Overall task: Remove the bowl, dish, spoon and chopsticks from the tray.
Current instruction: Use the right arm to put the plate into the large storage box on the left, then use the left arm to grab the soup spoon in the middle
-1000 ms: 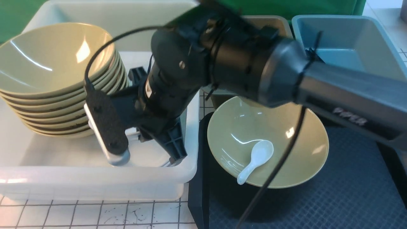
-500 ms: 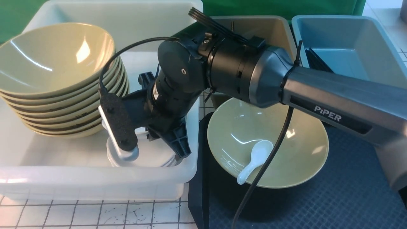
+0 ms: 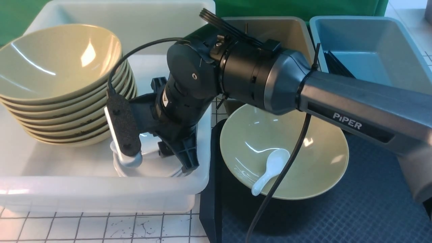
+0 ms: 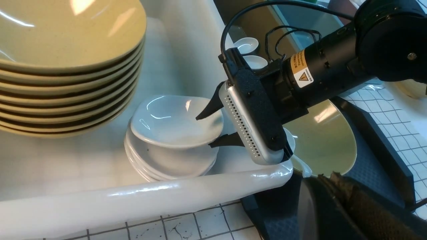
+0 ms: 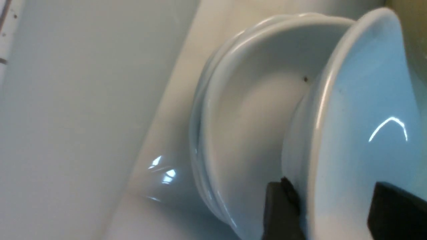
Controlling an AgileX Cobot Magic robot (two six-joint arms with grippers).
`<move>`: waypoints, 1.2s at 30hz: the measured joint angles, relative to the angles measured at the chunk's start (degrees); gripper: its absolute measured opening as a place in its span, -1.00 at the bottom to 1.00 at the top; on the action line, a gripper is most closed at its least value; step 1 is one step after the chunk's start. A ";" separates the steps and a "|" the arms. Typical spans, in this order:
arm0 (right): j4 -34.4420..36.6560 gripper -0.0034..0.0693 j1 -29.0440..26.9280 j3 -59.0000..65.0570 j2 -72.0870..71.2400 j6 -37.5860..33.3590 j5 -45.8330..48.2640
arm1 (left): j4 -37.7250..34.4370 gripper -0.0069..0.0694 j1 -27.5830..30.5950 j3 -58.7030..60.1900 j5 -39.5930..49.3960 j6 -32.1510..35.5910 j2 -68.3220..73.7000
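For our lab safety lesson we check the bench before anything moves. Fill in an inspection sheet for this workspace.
Surface: white gridded tabletop, ink-marked.
Job's things: dish tilted atop dish stack in white tub; bowl holding spoon on tray; chopsticks apparently in blue bin.
Clutter: bowl stack in tub; spoons in grey bin.
Grippers: right gripper open astride dish rim; left gripper closed, empty.
Cables: black cable hangs across bowl.
Surroundings: green backdrop.

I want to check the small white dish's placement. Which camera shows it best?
Left wrist view: the dish shows nearly whole, tilted on the white stack, the right gripper straddling its rim. Front view hides most of it behind that gripper; right wrist view crops it close up.
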 joint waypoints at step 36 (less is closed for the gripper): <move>-15.16 -0.63 -2.36 48.95 -76.53 76.68 18.16 | -24.87 -0.82 -1.14 -3.72 -9.86 17.12 40.69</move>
